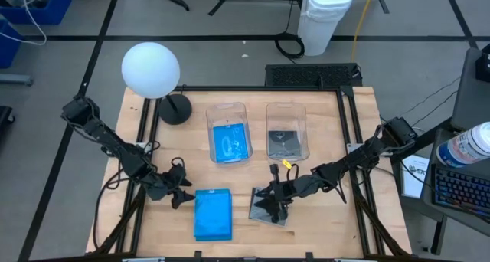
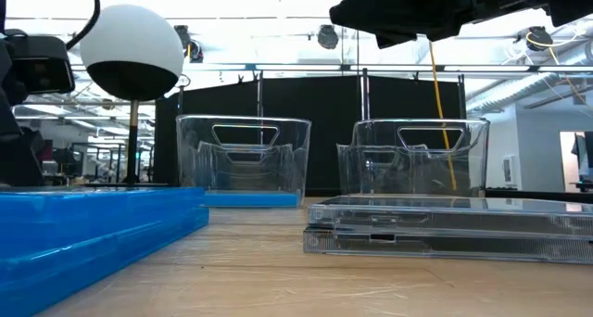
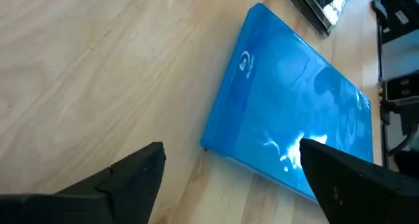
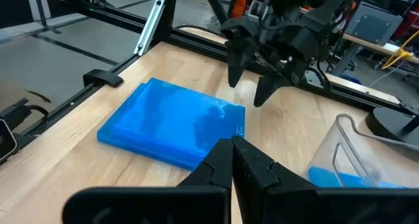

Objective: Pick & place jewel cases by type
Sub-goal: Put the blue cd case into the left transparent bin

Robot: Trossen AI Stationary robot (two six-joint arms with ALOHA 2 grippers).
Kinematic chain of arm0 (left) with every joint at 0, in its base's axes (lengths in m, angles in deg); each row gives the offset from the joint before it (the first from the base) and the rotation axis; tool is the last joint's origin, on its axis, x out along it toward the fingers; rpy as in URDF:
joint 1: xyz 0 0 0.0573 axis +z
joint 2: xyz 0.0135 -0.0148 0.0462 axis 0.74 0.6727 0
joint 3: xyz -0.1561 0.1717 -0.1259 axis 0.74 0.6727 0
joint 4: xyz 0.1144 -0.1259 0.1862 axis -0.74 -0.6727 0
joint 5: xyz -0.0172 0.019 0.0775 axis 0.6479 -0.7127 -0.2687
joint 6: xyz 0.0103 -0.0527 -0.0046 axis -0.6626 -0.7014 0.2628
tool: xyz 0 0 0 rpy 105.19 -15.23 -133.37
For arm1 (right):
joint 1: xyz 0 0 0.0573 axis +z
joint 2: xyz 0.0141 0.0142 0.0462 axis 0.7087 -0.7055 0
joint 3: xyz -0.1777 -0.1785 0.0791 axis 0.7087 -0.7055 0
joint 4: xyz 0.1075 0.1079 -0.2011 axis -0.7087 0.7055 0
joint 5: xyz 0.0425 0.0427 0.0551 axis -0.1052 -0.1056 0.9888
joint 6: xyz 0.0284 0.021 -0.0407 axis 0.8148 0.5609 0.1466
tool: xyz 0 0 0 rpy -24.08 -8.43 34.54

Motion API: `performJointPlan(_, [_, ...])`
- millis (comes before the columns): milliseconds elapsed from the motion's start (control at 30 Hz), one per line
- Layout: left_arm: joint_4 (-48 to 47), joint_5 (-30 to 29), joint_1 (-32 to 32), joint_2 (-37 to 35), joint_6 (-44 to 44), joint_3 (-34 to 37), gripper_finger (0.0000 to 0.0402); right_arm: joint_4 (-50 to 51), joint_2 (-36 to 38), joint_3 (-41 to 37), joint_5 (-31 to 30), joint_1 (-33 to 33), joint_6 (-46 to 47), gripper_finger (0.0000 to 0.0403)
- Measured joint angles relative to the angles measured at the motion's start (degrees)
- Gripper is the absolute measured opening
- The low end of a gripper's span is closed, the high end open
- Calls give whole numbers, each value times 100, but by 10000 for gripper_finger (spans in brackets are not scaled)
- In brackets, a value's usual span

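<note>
Two arms are showing on my feed, both reaching in over the wooden table (image 1: 329,224). I am watching the left gripper (image 1: 181,194) hovering just beside the long edge of a blue jewel case (image 1: 213,214) that is lying flat near the table's front edge; its fingers (image 3: 134,175) are standing spread wide with nothing between them, and from the left wrist view the case is lying just ahead of them, not touched. The right gripper (image 1: 274,204) is sitting over the grey see-through jewel cases (image 1: 269,208), a small flat stack lying just to the right of the blue one; its fingers (image 4: 226,162) are pressed together, gripping nothing that I can make out. It is not touching the stack.

Farther back, two clear tubs are standing side by side. The left tub (image 1: 230,109) is holding another blue case (image 1: 230,142), and the right tub (image 1: 286,109) is holding a dark see-through case (image 1: 285,143). A white globe lamp (image 1: 151,69) is standing at the back left corner.
</note>
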Motion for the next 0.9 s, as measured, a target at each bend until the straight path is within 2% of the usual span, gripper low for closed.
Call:
performJointPlan(167, [-68, 260, 260, 0, 24, 7, 342, -89, 0, 0, 33, 0, -29, 0])
performJointPlan(433, [67, 745, 690, 187, 630, 7, 315, -106, 0, -2, 164, 2, -28, 0])
performJointPlan(900, [1060, 1771, 1205, 931, 1387, 9, 313, -132, 0, -3, 151, 2, -28, 0])
